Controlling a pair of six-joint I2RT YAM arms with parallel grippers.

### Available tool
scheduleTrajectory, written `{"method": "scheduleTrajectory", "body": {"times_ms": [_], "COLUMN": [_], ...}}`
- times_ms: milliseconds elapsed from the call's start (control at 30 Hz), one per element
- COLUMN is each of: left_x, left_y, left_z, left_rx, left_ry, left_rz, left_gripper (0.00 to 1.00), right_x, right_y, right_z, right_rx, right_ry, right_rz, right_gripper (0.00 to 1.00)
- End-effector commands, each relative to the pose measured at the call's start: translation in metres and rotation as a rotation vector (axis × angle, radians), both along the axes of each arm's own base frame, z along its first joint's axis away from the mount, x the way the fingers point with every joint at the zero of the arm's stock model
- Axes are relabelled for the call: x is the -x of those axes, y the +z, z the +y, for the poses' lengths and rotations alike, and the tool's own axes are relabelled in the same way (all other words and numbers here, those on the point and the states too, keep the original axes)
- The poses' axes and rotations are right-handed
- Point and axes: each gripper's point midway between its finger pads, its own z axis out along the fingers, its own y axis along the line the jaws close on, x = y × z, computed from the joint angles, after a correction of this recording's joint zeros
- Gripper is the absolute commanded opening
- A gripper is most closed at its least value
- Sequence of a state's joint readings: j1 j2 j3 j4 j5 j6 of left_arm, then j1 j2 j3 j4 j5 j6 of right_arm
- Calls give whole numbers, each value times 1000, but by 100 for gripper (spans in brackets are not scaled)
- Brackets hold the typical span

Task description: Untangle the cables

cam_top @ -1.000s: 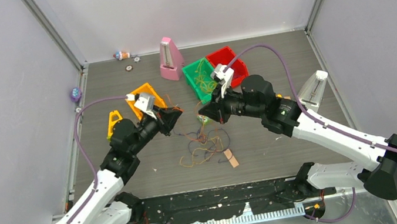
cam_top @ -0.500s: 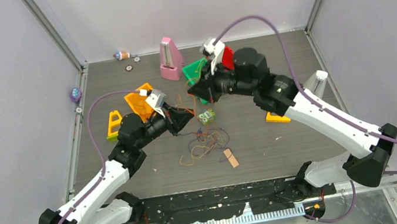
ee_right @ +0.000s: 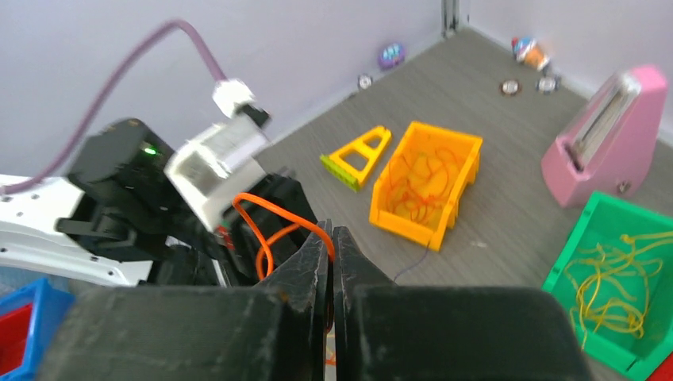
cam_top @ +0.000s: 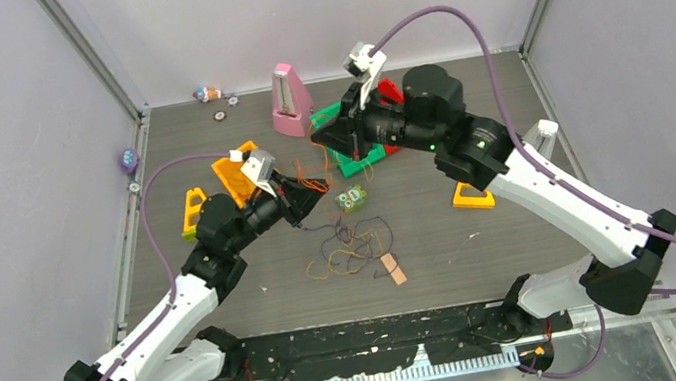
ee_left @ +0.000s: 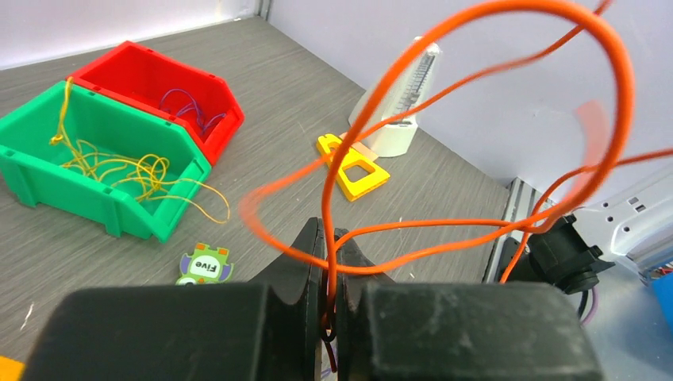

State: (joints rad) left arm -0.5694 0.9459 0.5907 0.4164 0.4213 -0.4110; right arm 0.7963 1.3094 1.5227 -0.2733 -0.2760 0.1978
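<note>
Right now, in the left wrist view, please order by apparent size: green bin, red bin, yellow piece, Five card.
1. green bin
2. red bin, though it sits farther back, so the two may match
3. yellow piece
4. Five card, nearer yet smallest

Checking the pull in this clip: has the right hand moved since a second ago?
Yes. The right hand has moved away from the arm bases, up the table toward the pink metronome.

Tangled cables (cam_top: 351, 249) lie on the table (cam_top: 522, 234), seemingly before two adjoining bins (ee_left: 95, 194).
</note>
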Motion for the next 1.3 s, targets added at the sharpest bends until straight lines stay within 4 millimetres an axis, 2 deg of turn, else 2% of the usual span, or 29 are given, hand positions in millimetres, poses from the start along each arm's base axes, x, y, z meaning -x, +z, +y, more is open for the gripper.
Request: {"method": "scheduleTrajectory", "body": {"times_ms": [0,233,333,500,767,933,1100,1267], "left_x": [-4,-9,-9,-16,-18,-20,-17,-16], "left_y": [23,14,14,10,6,9,18,15], "left_z": [9,17,16,17,19,15,2,-5], "left_rx": [45,18,26,8,-42,-40,-23,-44], "left_ry": [60,114,115,139,146,138,82,62], "left_rz": [-103,-93,-101,-104,-166,-192,-226,-240], "left_gripper": [5,6,20,34,36,42,47,50], "right_x": [-4,-14,-15,-7,-9,-6,-6,-9], "right_y": [-9,-43,-54,-52,-48,-45,-47,-49], "right_z": [7,13,20,29,32,37,40,40], "right_rx": [-5,45,49,13,-6,-26,-28,-28], "right_ry": [9,-15,5,63,81,123,137,134], "right_rz": [40,103,137,162,200,240,264,272], "right_gripper": [5,5,5,5,5,5,5,5]}}
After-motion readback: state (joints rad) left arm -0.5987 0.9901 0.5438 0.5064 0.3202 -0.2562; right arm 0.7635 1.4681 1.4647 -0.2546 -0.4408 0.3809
